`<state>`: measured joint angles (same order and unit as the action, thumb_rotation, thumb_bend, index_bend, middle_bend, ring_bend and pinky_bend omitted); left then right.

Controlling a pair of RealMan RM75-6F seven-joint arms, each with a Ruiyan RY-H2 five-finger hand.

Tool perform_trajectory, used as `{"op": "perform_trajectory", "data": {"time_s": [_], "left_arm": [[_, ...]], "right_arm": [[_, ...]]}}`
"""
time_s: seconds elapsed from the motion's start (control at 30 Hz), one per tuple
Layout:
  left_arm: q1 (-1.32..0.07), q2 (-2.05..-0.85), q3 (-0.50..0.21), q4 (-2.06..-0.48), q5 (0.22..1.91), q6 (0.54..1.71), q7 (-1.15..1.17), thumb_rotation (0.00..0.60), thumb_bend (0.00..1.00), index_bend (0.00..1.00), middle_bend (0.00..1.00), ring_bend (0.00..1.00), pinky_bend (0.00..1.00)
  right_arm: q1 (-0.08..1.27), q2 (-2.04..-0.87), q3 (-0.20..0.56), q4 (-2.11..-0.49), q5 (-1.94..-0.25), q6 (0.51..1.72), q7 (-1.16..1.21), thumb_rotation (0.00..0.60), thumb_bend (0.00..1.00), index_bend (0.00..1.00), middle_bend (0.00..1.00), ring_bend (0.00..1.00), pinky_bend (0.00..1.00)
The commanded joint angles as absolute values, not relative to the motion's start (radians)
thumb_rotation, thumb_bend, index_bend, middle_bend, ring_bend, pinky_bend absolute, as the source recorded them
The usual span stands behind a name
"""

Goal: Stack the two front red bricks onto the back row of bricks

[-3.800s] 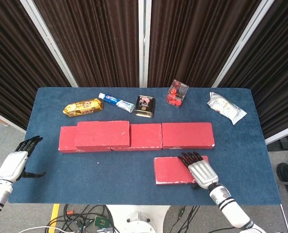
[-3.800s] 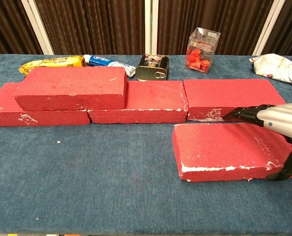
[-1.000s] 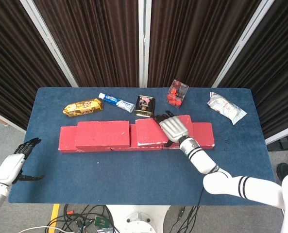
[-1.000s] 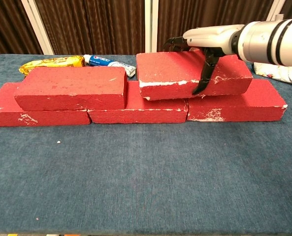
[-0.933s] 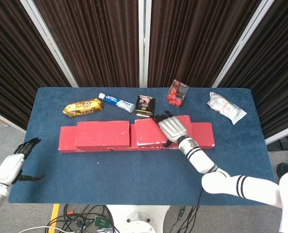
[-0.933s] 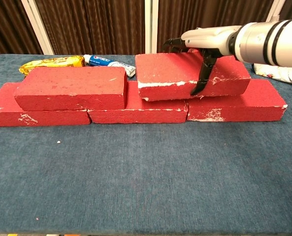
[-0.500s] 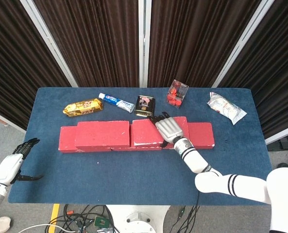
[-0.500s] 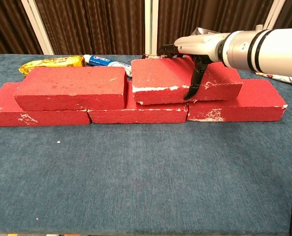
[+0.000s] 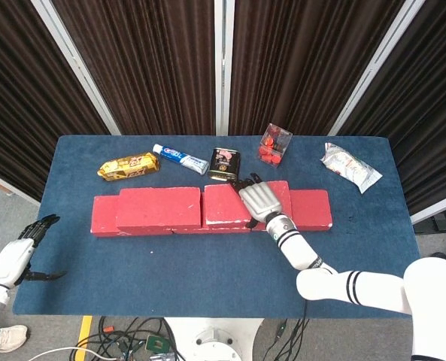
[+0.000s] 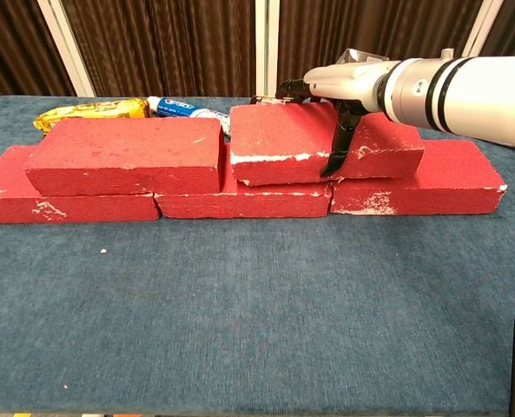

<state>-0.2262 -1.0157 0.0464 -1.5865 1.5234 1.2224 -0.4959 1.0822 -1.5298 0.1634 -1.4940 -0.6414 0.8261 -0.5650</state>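
Your right hand (image 10: 340, 95) grips the second brick (image 10: 322, 143) atop the back row (image 10: 240, 195) mid-frame, tin (image 9: 224, 163) and toothpaste (image 9: 180, 159) just behind, left hand (image 9: 16, 256) open, lower left.

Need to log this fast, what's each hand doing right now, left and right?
Left hand: open, holding nothing, off the table's left edge.
Right hand: gripping the red brick on top of the back row.
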Motion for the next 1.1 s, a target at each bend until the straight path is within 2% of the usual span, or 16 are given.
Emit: {"op": "perform_trajectory", "data": {"time_s": [0.03,1.1], "left_arm": [[-0.226,-1.016,0.047,-1.583,1.526,1.223,-0.502,0.6,0.0,0.0,0.0,0.0,0.0],[-0.23,-1.018,0.061,-1.558,1.531,1.199,-0.537,0.6,0.0,0.0,0.0,0.0,0.0]], "right_arm": [[1.086,-1.534,0.161,-1.496,-0.626,0.832,-0.571,0.6,0.1,0.0,0.2,0.15,0.0],[1.117,-1.576,0.159,-1.464,-0.567,0.83,-0.57,0.6,0.09,0.0,0.2,0.14,0.0]]}}
